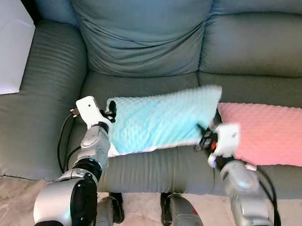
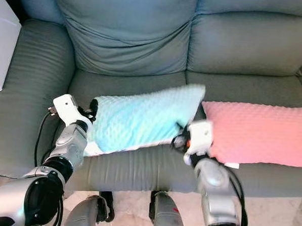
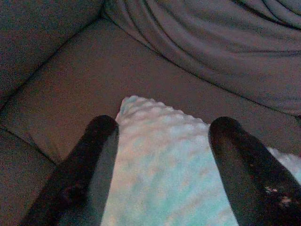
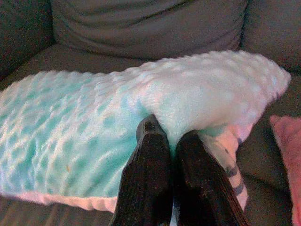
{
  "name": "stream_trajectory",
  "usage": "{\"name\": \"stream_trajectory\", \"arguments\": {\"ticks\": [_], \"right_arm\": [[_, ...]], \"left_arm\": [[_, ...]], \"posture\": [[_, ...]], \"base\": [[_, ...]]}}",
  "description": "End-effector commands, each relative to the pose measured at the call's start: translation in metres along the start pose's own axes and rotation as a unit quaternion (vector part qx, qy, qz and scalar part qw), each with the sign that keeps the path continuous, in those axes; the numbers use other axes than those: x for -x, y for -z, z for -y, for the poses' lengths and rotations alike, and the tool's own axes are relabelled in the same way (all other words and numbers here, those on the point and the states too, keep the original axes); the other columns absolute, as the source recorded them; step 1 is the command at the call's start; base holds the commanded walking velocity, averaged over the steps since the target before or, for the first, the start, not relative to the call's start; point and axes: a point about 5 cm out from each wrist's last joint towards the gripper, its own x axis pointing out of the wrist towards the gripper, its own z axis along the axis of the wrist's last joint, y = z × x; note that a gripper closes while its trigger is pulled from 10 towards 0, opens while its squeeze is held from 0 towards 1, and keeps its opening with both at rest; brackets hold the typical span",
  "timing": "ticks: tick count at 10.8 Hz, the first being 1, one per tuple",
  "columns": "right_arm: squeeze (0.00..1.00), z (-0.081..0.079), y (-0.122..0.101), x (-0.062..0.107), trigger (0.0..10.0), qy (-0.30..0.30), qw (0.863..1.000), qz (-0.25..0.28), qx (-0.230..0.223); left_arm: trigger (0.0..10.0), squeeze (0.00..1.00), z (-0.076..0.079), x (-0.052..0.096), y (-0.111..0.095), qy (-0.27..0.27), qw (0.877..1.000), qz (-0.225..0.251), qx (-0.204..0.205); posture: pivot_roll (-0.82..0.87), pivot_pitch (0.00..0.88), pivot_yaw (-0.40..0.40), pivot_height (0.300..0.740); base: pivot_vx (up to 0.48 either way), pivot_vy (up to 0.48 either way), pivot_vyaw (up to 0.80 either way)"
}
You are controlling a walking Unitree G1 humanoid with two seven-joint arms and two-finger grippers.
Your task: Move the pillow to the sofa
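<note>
At the pillow's right end, right gripper (image 4: 171, 141) is pinched tight on the fabric of the light blue pillow (image 1: 158, 118), fingers pressed together with a fold between them. Left gripper (image 3: 162, 129) sits at the pillow's left end, fingers (image 3: 96, 155) spread wide, straddling the corner; contact unclear. Pillow lies across the left seat cushion of the grey sofa (image 1: 144, 47), right corner lifted. Pink pillow (image 1: 271, 132) lies just beside it on the next seat. White panel (image 1: 7, 45) stands past the left armrest.
</note>
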Motion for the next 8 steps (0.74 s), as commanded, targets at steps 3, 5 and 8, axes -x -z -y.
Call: {"name": "stream_trajectory", "arguments": {"ticks": [3, 5, 8], "right_arm": [[1.00, -0.0022, 0.0015, 0.0030, 10.0, -0.008, 1.000, -0.003, -0.002], [1.00, -0.0022, 0.0015, 0.0030, 10.0, -0.008, 1.000, -0.003, -0.002], [1.00, -0.0022, 0.0015, 0.0030, 10.0, -0.008, 1.000, -0.003, -0.002]], "left_arm": [[10.0, 1.00, -0.0079, 0.0047, 0.0106, -0.010, 1.000, -0.015, 0.005], [10.0, 1.00, -0.0079, 0.0047, 0.0106, -0.010, 1.000, -0.015, 0.005], [10.0, 1.00, -0.0079, 0.0047, 0.0106, -0.010, 1.000, -0.015, 0.005]], "posture": [[-0.27, 0.400, 0.026, 0.740], [-0.27, 0.400, 0.026, 0.740], [-0.27, 0.400, 0.026, 0.740]], "base": [[0.000, 0.000, 0.00], [0.000, 0.000, 0.00], [0.000, 0.000, 0.00]]}}
